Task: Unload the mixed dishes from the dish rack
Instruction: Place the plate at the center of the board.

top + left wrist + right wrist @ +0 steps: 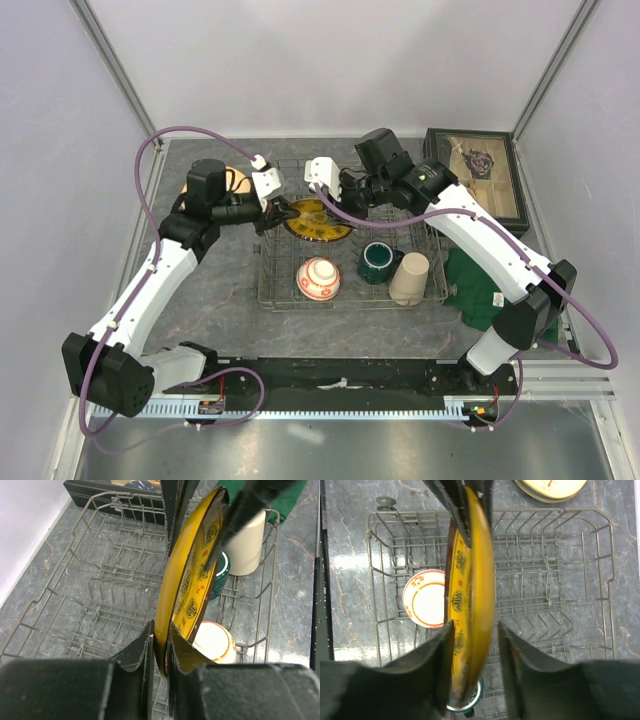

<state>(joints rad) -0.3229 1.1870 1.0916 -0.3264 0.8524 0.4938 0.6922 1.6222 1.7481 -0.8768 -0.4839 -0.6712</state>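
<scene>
a grey, marble-veined table (230, 312) sits in a booth of plain pale walls, with slim metal posts in the far corners. the dish rack (272, 300) stands mid-table. above the rack's far half the gold-brown patterned plate (318, 220) is held up in the air between the grippers. the left gripper (160, 639), reaching in from the rack's left side, is pinched narrow on the plate's rim. the right gripper (472, 630) straddles the opposite rim, jaws parted, with a gap on one side. along the rack's near side sit the small red-and-white bowl (318, 278), dark green handled mug (377, 262) and tall beige tumbler (409, 278). the pale green plate (550, 487) lies on the table outside the rack's far left corner. a green folded cloth (480, 290) lies right of the rack, and a dark glass-lidded box (478, 175) sits beyond its far right corner.
</scene>
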